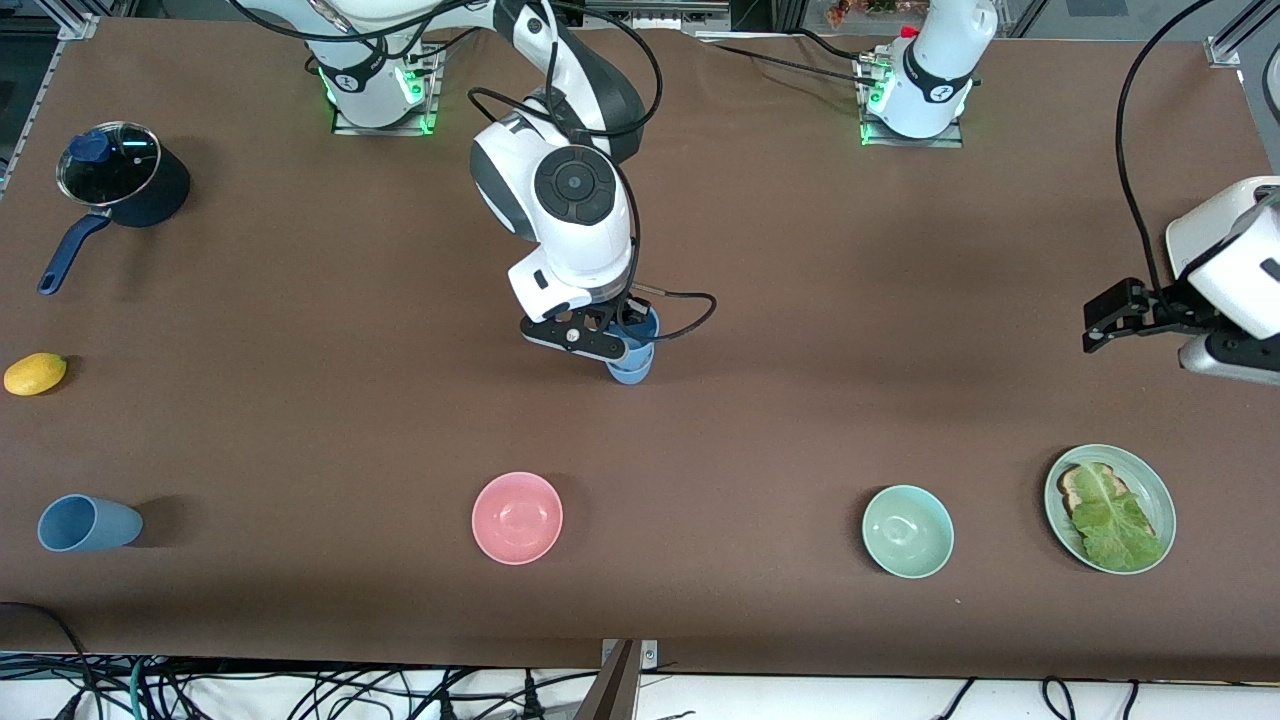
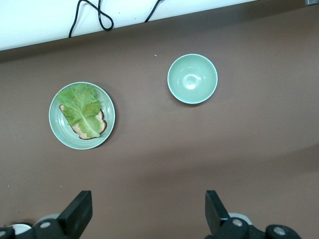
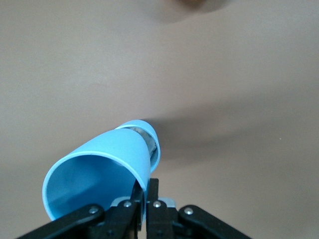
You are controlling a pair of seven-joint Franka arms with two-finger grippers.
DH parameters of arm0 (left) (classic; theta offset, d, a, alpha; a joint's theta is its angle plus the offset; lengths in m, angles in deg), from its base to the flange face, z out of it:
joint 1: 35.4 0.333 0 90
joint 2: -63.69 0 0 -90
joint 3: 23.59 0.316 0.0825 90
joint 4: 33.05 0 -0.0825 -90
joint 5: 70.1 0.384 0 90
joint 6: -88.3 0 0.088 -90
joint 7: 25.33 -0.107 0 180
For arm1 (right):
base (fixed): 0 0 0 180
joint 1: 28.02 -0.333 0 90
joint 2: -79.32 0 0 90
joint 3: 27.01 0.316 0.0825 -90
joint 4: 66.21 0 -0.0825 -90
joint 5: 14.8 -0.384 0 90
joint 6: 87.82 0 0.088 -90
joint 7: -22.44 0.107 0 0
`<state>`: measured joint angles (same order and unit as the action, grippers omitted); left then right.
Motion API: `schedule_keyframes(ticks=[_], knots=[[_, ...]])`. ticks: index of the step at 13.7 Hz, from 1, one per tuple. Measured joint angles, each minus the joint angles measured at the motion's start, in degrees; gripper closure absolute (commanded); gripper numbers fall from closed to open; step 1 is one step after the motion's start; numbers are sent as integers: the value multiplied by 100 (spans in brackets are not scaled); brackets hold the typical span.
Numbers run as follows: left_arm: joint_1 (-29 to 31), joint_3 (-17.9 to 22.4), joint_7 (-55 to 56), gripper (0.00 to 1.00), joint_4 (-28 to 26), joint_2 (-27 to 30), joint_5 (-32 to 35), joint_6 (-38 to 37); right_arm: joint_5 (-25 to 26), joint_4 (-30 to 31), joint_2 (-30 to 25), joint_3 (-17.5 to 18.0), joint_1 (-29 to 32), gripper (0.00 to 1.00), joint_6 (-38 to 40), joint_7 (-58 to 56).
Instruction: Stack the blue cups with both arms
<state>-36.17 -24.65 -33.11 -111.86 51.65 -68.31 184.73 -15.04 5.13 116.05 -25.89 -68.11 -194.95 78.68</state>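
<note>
Because stacking needs one cup fed mouth-up into another, the right gripper (image 1: 626, 334) in the front view sits at mid-table, clamped on the rim wall of the held cup (image 1: 645, 327). That cup looks to be seated in the lower cup (image 1: 630, 373), which stands on the table (image 1: 800, 300) directly under it. You have bare cloth all round this pair, so lifting straight up should be free. The tipped cup (image 1: 88, 523) lies on its side at 8 o'clock from centre, near the table's front edge at the right arm's end. I judge it the one yet to be stacked. The lemon (image 1: 35, 373) is at 9 and the saucepan (image 1: 125, 185) at 10, both well apart from it. The pink bowl (image 1: 517, 517) sits at 6, the mint bowl (image 1: 908, 531) at 5 and the plate (image 1: 1060, 500) at 4. The left gripper (image 1: 1098, 322) is moving at 3 o'clock, over bare table.

From the left wrist, you see its fingers (image 2: 79, 214) spread wide with nothing between them. The plate (image 2: 60, 134), carrying lettuce on toast, and the mint bowl (image 2: 192, 78) lie below, apart from each other, with the table edge close by.

From the right wrist, the right gripper (image 3: 147, 195) pinches the held cup (image 3: 107, 154) by one side of its rim. The cup's base seems to enter the lower cup (image 3: 156, 144). Open cloth surrounds them.
</note>
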Motion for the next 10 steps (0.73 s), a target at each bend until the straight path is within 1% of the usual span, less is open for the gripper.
schedule_keyframes(ticks=[8,10], knots=[[51,-11,20,0,-169,700,-1,-341,37,113,32,-3,0,100,-125,0],[51,-16,24,0,-201,848,-1,-610,40,191,34,-3,0,100,-171,0]])
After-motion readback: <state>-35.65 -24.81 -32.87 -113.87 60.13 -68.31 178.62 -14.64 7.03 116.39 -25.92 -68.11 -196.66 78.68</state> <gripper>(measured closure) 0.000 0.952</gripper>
